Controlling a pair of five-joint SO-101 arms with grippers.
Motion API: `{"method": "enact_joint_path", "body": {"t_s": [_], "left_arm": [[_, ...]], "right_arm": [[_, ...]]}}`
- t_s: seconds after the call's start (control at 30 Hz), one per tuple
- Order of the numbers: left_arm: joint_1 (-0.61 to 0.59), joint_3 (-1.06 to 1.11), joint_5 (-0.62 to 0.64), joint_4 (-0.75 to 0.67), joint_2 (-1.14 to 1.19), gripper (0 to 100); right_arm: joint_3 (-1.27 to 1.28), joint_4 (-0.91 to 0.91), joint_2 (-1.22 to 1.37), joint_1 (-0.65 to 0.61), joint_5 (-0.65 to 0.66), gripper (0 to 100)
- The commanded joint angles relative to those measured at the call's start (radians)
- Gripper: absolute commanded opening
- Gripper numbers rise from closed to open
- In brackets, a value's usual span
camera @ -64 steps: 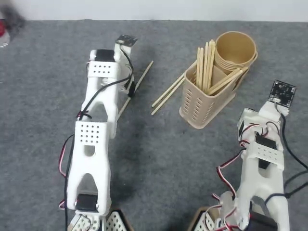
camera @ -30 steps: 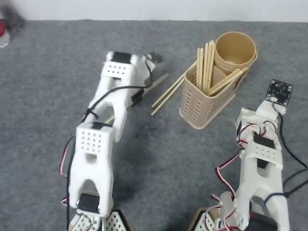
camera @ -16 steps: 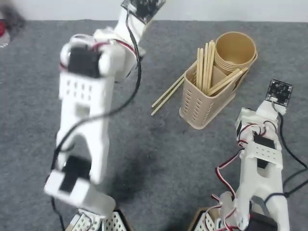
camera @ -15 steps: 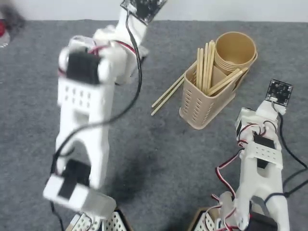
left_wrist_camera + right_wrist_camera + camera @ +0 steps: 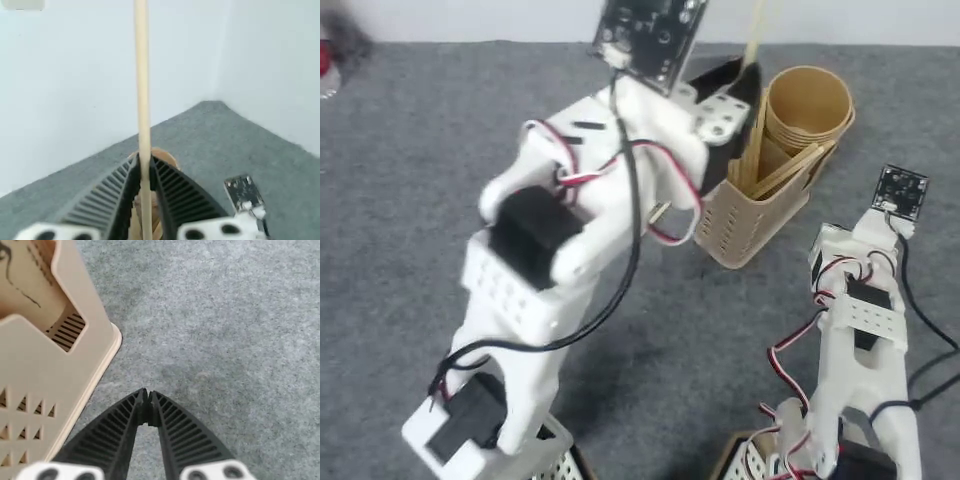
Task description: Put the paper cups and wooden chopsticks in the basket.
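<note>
Grey carpet (image 5: 410,200) covers the table, with a white wall (image 5: 470,20) along the top edge of the high view. Right of centre stands the beige basket (image 5: 745,225), slotted on its sides. A stack of paper cups (image 5: 808,100) sits in its upper right end, and several wooden chopsticks (image 5: 785,168) lean in it beside the cups. The left arm (image 5: 570,250), raised close to the camera, crosses the frame from lower left to upper centre. It covers the basket's left rim and the carpet beside it, and a short bit of another stick (image 5: 660,212) shows from under it. The left gripper (image 5: 144,167) is over the basket's upper left end, its jaws pinched narrow on a single chopstick (image 5: 141,75) that stands upright and runs past the top of the frame. The right arm (image 5: 860,340) stands at lower right. The right gripper (image 5: 147,396) points down at bare carpet just beside the basket's corner, jaws closed tip to tip on nothing.
</note>
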Motion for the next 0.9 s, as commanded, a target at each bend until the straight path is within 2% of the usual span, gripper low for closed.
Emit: {"method": "enact_joint_path", "body": {"t_s": [0.0,0.17,0.3,0.37,0.47,0.63,0.87], "left_arm": [[0.008,0.252,0.025,-0.269,-0.046,1],[0.000,0.607,0.109,-0.597,-0.080,1],[0.000,0.829,0.110,-0.891,-0.143,1],[0.000,0.903,0.110,-0.973,-0.161,1],[0.000,0.949,0.110,-0.990,-0.163,2],[-0.041,0.977,0.091,-0.990,-0.157,16],[-0.112,0.947,0.081,-0.904,-0.163,16]], "right_arm": [[-0.003,-0.013,-0.016,-0.004,0.011,1.2],[-0.003,-0.013,-0.016,-0.004,0.011,1.2],[-0.003,-0.018,-0.016,-0.004,0.011,1.2],[-0.003,-0.018,-0.016,-0.004,0.011,1.2],[-0.003,-0.019,-0.016,-0.005,0.011,1.2],[-0.003,-0.015,-0.016,-0.010,0.041,1.2],[-0.003,-0.015,-0.016,-0.012,0.068,1.2]]}}
